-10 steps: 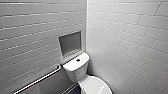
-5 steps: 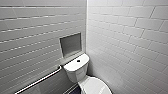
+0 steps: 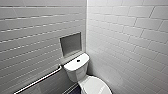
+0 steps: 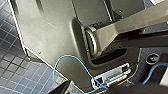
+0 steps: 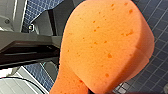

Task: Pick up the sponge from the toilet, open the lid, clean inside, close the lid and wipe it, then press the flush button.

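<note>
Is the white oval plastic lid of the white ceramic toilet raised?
No, the white oval plastic lid lies flat down on the white ceramic toilet.

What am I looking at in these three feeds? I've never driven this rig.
You are driving a wheeled robot with two arms. The head camera looks down at a white glossy ceramic toilet in a tiled corner: its white oval lid is shut, and the small dark round flush button sits on the tank top. The left wrist camera sees the robot's own dark body and a thin blue cable over dark blue floor tiles. The right wrist camera shows the orange porous sponge close up, which that arm appears to be carrying.
</note>
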Tool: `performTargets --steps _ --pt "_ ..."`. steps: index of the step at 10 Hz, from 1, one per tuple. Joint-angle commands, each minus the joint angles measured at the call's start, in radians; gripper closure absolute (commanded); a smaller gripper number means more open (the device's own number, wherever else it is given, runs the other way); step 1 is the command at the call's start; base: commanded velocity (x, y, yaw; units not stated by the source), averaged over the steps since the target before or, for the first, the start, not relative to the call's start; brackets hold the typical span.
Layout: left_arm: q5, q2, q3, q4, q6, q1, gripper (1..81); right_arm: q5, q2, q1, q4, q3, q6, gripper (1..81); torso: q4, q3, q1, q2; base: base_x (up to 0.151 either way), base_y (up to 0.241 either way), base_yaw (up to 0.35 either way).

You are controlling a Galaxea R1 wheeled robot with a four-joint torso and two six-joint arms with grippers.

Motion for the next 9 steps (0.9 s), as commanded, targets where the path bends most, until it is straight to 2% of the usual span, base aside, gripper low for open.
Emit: performTargets --steps 1,2,3,4,5,9 --pt "0.077 -0.003 0.000 -0.013 -0.002 -0.025 1.0 -0.028 -0.007 0.006 -0.029 -0.008 0.000 81.1 0.000 0.059 -0.063 0.098 0.000 0.000 0.000" --pt "0.077 -0.003 0.000 -0.013 -0.002 -0.025 1.0 -0.042 -0.004 0.008 -0.030 -0.008 -0.001 81.1 0.000 0.077 -0.087 0.135 0.000 0.000 0.000" --pt "0.077 -0.003 0.000 -0.013 -0.002 -0.025 1.0 -0.053 -0.001 0.009 -0.031 -0.008 -0.001 81.1 0.000 0.096 -0.048 0.073 0.000 0.000 0.000" --pt "0.077 -0.001 0.000 -0.011 -0.004 -0.025 1.0 -0.053 0.001 0.011 -0.031 -0.008 -0.003 81.1 0.000 0.103 -0.066 0.100 0.000 0.000 0.000" --pt "0.077 -0.001 0.000 -0.011 -0.004 -0.025 1.0 -0.053 0.001 0.011 -0.031 -0.008 -0.001 81.1 0.000 0.061 -0.072 0.107 0.000 0.000 0.000" --pt "0.075 0.005 -0.025 -0.014 -0.007 -0.028 1.0 -0.054 0.012 0.008 -0.030 -0.008 0.000 81.1 0.000 0.074 -0.081 0.122 0.000 0.000 0.000"
